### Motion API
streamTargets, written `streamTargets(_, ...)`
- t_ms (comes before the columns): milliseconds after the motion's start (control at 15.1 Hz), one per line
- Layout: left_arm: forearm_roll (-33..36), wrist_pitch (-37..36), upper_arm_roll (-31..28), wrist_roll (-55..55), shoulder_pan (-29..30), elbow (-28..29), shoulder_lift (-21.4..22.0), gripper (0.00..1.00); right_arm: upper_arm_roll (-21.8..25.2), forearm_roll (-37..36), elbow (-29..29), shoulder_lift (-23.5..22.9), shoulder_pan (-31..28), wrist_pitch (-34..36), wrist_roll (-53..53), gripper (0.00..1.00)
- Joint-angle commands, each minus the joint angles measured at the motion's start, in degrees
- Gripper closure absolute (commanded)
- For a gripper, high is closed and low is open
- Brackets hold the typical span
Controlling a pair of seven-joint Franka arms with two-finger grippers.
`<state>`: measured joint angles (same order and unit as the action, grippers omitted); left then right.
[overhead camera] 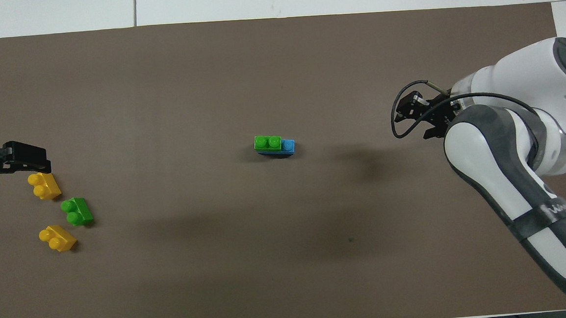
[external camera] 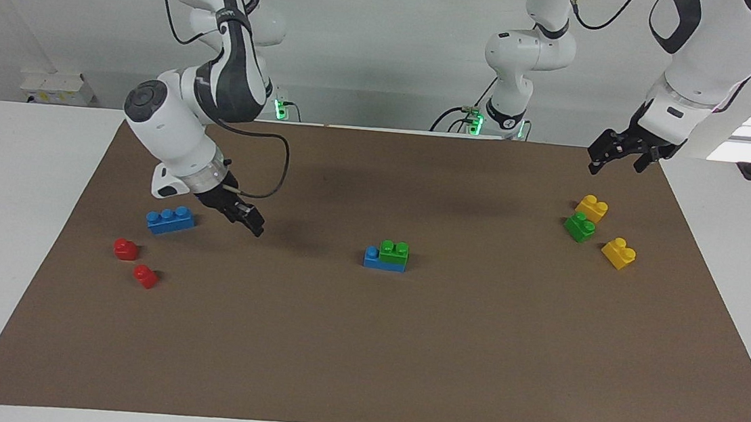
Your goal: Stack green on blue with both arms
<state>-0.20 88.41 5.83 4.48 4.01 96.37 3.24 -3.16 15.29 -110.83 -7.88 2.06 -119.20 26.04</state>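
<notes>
No text or label can be read.

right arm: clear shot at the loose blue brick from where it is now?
Probably yes. The right gripper hangs just beside the loose blue brick, which lies alone on the mat; the nearest red bricks sit apart from it, and nothing blocks its top.
</notes>
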Motion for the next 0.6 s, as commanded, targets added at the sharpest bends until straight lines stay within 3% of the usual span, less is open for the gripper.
streamTargets(0, -1.11, -2.19, -0.03, -0.87, -0.67, -0.92, -0.52, 0.0, -0.71, -2.27, 0.87, 2.78, -2.58, 4.14, -7.65, 0.22)
streamTargets(133, -1.11, -2.63, -0.03, -0.87, -0.67, -0.92, -0.61, 0.0, -0.71, -4.99, 2.54, 4.1, -3.72, 7.39, -8.73, 0.02)
streamTargets(532, -1.73, -1.23, -0.03, -0.87, -0.58, -2.85, -1.66, 0.0, -0.97, -9.91, 9.04, 11.12, -3.2, 20.48, -13.45, 0.0)
